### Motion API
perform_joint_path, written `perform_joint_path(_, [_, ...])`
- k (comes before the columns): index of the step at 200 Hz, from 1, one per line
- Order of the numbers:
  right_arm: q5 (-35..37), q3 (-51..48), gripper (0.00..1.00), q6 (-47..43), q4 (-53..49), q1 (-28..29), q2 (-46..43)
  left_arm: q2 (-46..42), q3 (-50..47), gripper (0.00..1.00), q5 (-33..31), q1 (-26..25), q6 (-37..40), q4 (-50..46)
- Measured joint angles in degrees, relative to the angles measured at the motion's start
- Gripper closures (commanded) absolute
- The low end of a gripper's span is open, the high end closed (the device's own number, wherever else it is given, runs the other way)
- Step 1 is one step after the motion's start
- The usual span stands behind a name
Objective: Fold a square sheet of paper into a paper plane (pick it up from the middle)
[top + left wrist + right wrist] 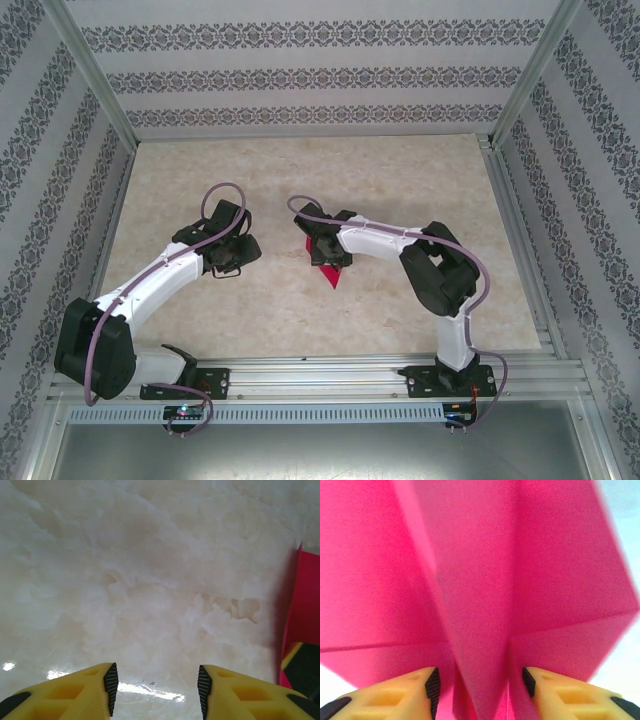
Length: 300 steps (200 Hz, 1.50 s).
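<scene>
The plane (480,605) lay on the table (250,320), its centre ridge between the right tool's (478,680) spread jaws, unpinched. The left tool (154,682), spread too, hovered empty beside it. Better to close squarely on that ridge, sparing the wings.

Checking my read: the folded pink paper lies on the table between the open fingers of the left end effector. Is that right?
No. It is the right end effector, not the left, whose open fingers stand either side of the folded pink paper; the right wrist view shows it. The left end effector has bare table between its fingers.
</scene>
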Motion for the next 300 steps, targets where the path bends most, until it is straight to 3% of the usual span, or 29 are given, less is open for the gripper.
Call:
perform_joint_path(61, [1.36, -3.37, 0.33, -0.42, 0.66, -0.44, -18.88, -1.46, 0.15, 0.47, -1.09, 0.0, 1.33, 0.0])
perform_joint_path(104, [13.46, -14.29, 0.14, -4.28, 5.2, -0.96, -38.42, -3.72, 0.15, 0.41, -4.68, 0.04, 3.3, -0.09])
perform_joint_path(130, [22.12, -24.37, 0.03, -8.7, 10.75, -3.65, -49.94, -6.32, 0.15, 0.22, -8.92, 0.04, 4.85, -0.33])
perform_joint_path(146, [25.29, -30.34, 0.02, -12.28, 14.49, -7.17, -54.51, -8.11, 0.13, 0.01, -12.26, 0.04, 5.46, -0.39])
perform_joint_path(156, [26.56, -33.94, 0.02, -14.58, 17.05, -9.75, -56.28, -9.07, 0.13, 0.0, -14.93, 0.07, 5.42, -0.59])
perform_joint_path(188, [26.1, -41.7, 0.02, -21.53, 22.99, -20.28, -55.8, -11.63, -0.9, 0.0, -24.04, 0.66, 6.25, -0.28])
perform_joint_path(226, [18.38, -43.04, 0.02, -27.15, 27.36, -32.04, -46.1, -13.14, -6.64, 0.0, -33.27, 3.5, 11.98, 4.33])
perform_joint_path(273, [14.34, -42.45, 0.02, -35.19, 40.09, -33.4, -35.95, -9.7, -10.01, 0.0, -37.53, 11.28, 21.62, 13.88])
perform_joint_path(300, [10.71, -44.7, 0.02, -39.58, 51.63, -33.79, -31.3, -5.31, -13.68, 0.0, -37.46, 14.32, 28.24, 24.28])
